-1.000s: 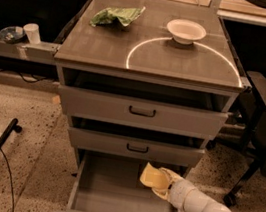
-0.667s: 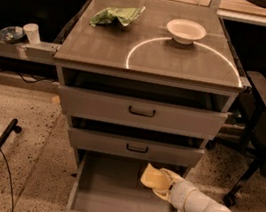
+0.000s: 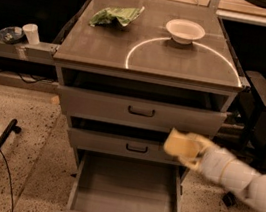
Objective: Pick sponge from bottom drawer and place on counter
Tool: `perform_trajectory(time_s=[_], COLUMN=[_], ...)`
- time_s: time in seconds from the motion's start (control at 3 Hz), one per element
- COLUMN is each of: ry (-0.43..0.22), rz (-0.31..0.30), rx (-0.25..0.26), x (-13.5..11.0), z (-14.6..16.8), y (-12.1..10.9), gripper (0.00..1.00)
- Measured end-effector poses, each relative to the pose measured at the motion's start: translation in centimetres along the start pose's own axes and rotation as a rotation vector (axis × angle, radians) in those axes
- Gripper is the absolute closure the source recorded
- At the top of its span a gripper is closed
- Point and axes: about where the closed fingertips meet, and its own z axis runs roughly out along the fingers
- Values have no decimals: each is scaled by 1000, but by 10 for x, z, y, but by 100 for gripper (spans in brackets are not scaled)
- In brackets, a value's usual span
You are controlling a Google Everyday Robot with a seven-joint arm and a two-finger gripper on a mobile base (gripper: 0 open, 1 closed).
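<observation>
Robot gripper w/ fingers clamped on pale yellow foam sponge, above open grey metal bottom drawer, in front of mid drawer.

Warm, dimmish indoor light from above: the surface is mid-toned, w/ a soft sheen near its white circle line. Deep shadow in the gaps under the surface & above each drawer front; the bottom drawer is flat grey inside, darker toward the back. Bkgd either side nearly black. The claw, right of centre in front of the middle drawer & clamped on the sponge, is smeared by motion blur, as is the white arm. Colours lean yellow-brown
</observation>
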Motion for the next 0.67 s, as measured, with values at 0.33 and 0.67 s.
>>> perform_trajectory(time_s=[0.33, 0.67], ry=[-90, -102], rz=[-229, -283], rx=[67, 68], x=[-76, -82], z=[-39, -64], y=[-134, -171], gripper=[100, 100])
